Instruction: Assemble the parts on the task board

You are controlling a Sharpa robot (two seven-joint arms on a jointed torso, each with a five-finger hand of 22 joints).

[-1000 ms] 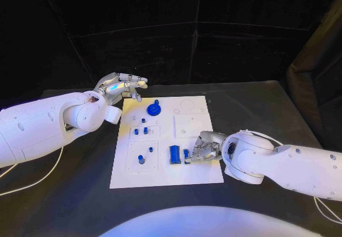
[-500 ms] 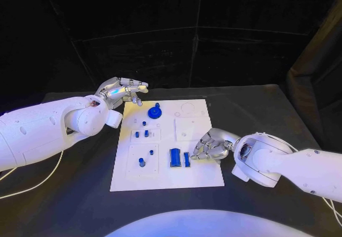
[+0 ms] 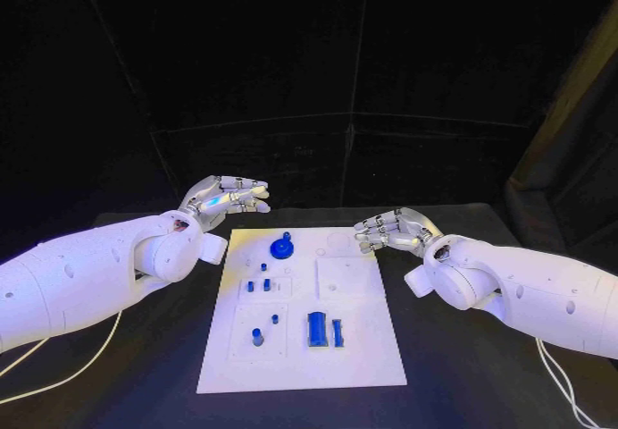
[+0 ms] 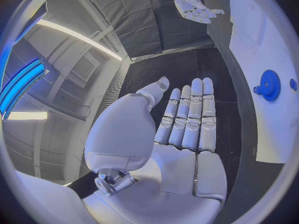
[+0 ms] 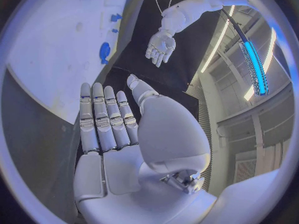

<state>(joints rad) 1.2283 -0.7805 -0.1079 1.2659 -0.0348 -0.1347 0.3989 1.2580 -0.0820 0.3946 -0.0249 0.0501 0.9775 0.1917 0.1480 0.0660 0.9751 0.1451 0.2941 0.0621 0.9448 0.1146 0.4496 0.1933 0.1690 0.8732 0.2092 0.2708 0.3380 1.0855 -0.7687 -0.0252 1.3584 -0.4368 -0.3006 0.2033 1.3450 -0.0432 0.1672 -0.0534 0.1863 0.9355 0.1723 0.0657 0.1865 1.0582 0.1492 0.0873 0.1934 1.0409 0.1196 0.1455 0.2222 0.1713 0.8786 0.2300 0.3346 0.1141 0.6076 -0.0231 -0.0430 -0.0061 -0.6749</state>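
- My left hand [image 3: 226,198] hangs above the desk [image 3: 477,357] just off the task board's [image 3: 303,366] far left corner, its fingers [image 4: 190,114] laid straight side by side with the thumb apart, holding nothing.
- My right hand [image 3: 393,228] hangs at the board's far right corner, fingers [image 5: 102,117] likewise straight and empty, palm open.
- The board lies flat in the middle of the desk, long side running away from me. I judge it a stiff plate that should stay put under a light push.
- The gear-shaped part [image 3: 282,247] sits near the board's far edge, left of centre. It looks like hard, light plastic; I would take it by the raised knob at its top, since the flat toothed rim lies close to the board.
- The long block [image 3: 315,329] and the thin bar [image 3: 338,332] lie side by side toward the near edge, almost touching. Both look rigid and light; I would pinch each across its narrow width at mid-length. The bar may skid, being slim and smooth.
- The small pegs [image 3: 259,287] stand in the left-hand column of the board. They are tiny and likely slippery, so a fingertip pinch from above seems right.
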